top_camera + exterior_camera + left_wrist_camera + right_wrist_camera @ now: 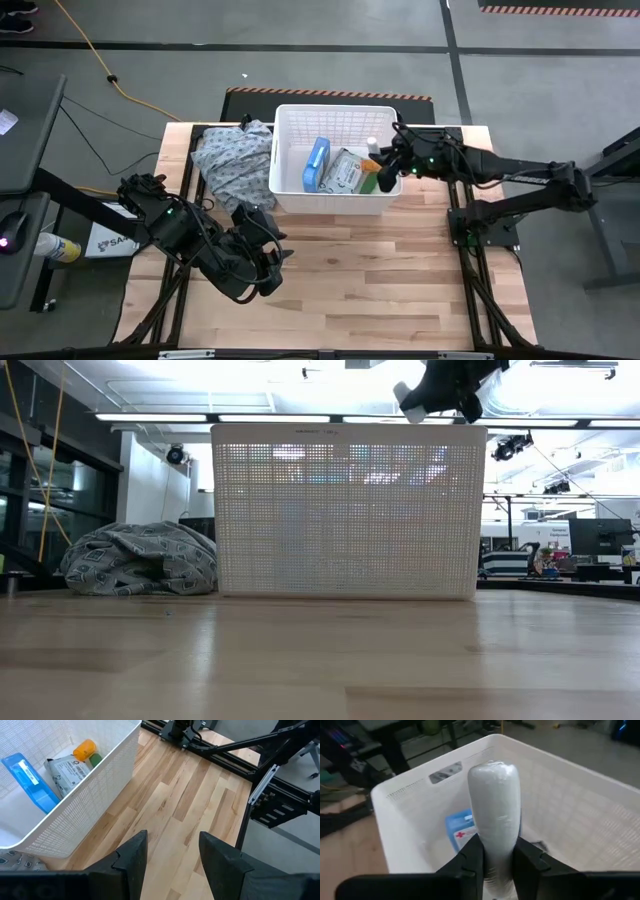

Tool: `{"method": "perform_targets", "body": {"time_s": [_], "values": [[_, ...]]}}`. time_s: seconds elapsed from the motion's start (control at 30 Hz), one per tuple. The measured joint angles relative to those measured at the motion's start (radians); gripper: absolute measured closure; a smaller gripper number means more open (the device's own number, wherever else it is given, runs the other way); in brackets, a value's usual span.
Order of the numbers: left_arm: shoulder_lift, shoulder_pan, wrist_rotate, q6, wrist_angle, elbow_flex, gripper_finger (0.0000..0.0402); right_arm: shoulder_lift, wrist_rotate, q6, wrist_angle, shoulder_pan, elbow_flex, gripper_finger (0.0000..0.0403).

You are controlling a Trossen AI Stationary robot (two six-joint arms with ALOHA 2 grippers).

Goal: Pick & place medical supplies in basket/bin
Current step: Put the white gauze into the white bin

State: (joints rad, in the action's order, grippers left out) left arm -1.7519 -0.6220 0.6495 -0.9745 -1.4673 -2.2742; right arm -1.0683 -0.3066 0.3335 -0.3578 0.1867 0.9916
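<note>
The white gridded basket stands at the table's far middle. In it lie a blue-white packet, a grey-white soft pack, an orange-capped vial and a green bar. My right gripper hangs over the basket's right part, shut on a white tube. In the low view it shows above the basket's rim. My left gripper waits open over the bare wood near the basket's near left corner. My right gripper pinches the white tube between its two fingers, at the tube's end nearest the wrist. The fingers come from the table's right, and the tube sticks out forward along them. It is lifted clear over the basket's inside, right of the blue-white packet.
A grey patterned cloth lies bunched against the basket's left wall. Bare wooden tabletop spreads between the basket and the near edge. Black frame rails run along the table's right side.
</note>
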Motion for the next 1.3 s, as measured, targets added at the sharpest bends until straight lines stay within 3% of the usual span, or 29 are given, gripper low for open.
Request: {"method": "perform_targets", "body": {"time_s": [0.17, 0.3, 0.67, 0.83, 1.03, 1.3], "values": [[0.000, 0.000, 0.000, 0.000, 0.000, 0.000, 0.0190, -0.019, 0.115, 0.033, 0.019, 0.037, 0.005, 0.0329], [0.000, 0.000, 0.000, -0.003, 0.002, 0.000, 0.0190, -0.082, 0.146, 0.025, 0.000, 0.047, 0.063, 0.0325], [0.000, 0.000, -0.001, -0.003, 0.009, 0.000, 0.0190, -0.360, 0.184, 0.000, -0.370, 0.100, 0.395, 0.0302], [0.000, 0.000, -0.002, -0.003, 0.009, 0.000, 0.0190, -0.451, 0.220, -0.001, -0.450, 0.134, 0.501, 0.0301], [0.000, 0.000, -0.005, -0.003, 0.008, 0.000, 0.0190, -0.496, 0.337, 0.005, -0.482, 0.187, 0.523, 0.0303], [0.000, 0.000, -0.004, 0.000, 0.006, 0.000, 0.0190, -0.498, 0.368, 0.001, -0.521, 0.215, 0.464, 0.0304]]}}
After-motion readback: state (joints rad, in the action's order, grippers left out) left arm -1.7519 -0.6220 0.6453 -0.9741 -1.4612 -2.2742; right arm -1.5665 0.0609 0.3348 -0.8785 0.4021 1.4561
